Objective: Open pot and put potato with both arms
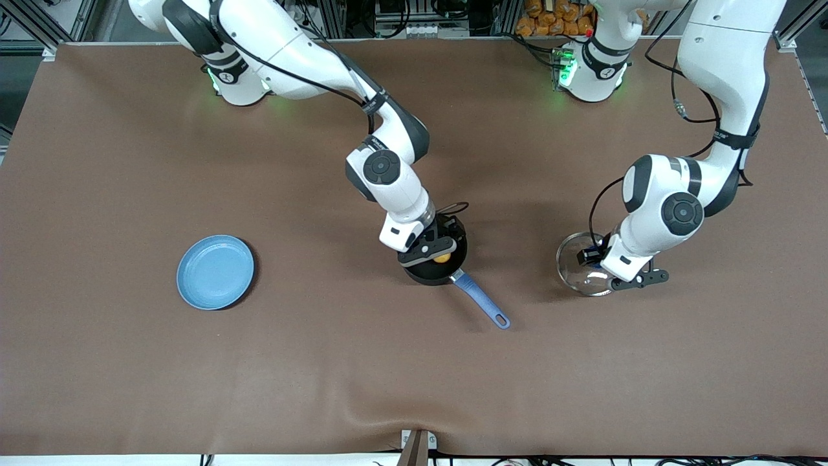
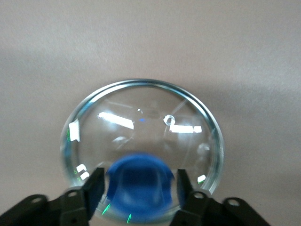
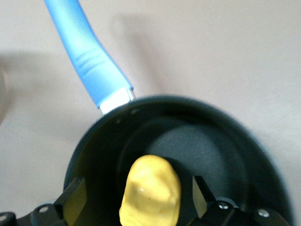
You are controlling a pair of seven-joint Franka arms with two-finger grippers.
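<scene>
Right gripper [image 3: 136, 197] hangs open over the pot [image 3: 197, 155], potato [image 3: 150, 190] between its fingers; left gripper [image 2: 138, 193] straddles the lid [image 2: 141, 150] knob, fingers apart.

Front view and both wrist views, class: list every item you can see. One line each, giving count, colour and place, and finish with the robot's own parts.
pot: one, black with a blue handle, lid off, mid-table, nearer to the front camera than the arms' bases.
potato: one, yellow, inside the pot, between the right claw's fingers.
lid: one, clear glass with a blue knob, lying on the table toward the left arm's end.
plate: one, light blue, on the table toward the right arm's end.
table: one, brown cover.
right claw: one, black, open, over the pot, potato in the gap.
left claw: one, black, over the lid, fingers either side of the knob.
</scene>
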